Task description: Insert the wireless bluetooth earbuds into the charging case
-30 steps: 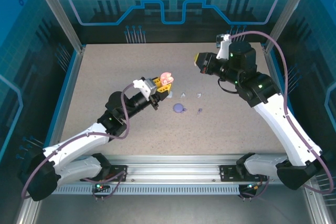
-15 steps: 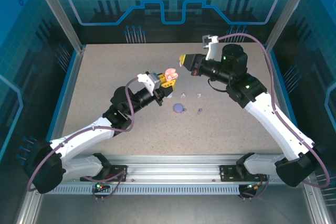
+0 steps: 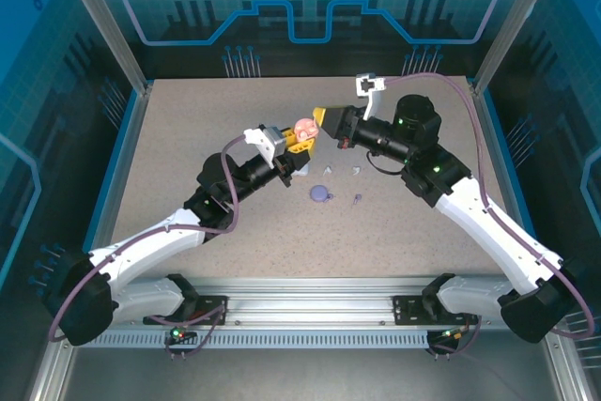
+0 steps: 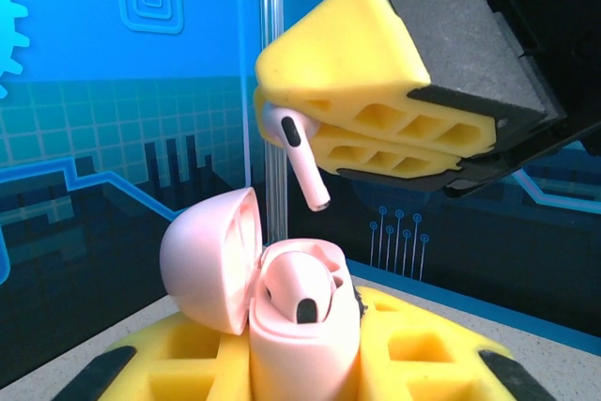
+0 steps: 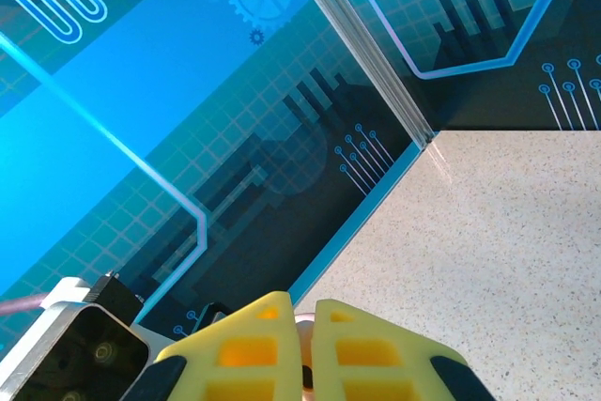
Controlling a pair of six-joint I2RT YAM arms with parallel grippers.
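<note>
My left gripper [image 3: 297, 144] is shut on a pink charging case [image 4: 302, 340] and holds it upright above the table. Its lid [image 4: 208, 260] is swung open to the left. One pinkish earbud [image 4: 294, 292] sits in the case. Directly above it my right gripper [image 3: 322, 117] is shut on a second pinkish earbud [image 4: 297, 151], stem pointing down, its tip a short gap above the case's free slot. In the right wrist view a sliver of that earbud [image 5: 304, 365] shows between the yellow fingers [image 5: 252, 354].
On the table below the grippers lie a purple case [image 3: 320, 194], two small pale earbuds [image 3: 329, 169] [image 3: 357, 170] and a purple earbud [image 3: 358, 199]. Blue enclosure walls [image 3: 113, 152] ring the table.
My right gripper has swung left across the table with its earbud to just over the case. My left gripper has lifted the case slightly toward it.
</note>
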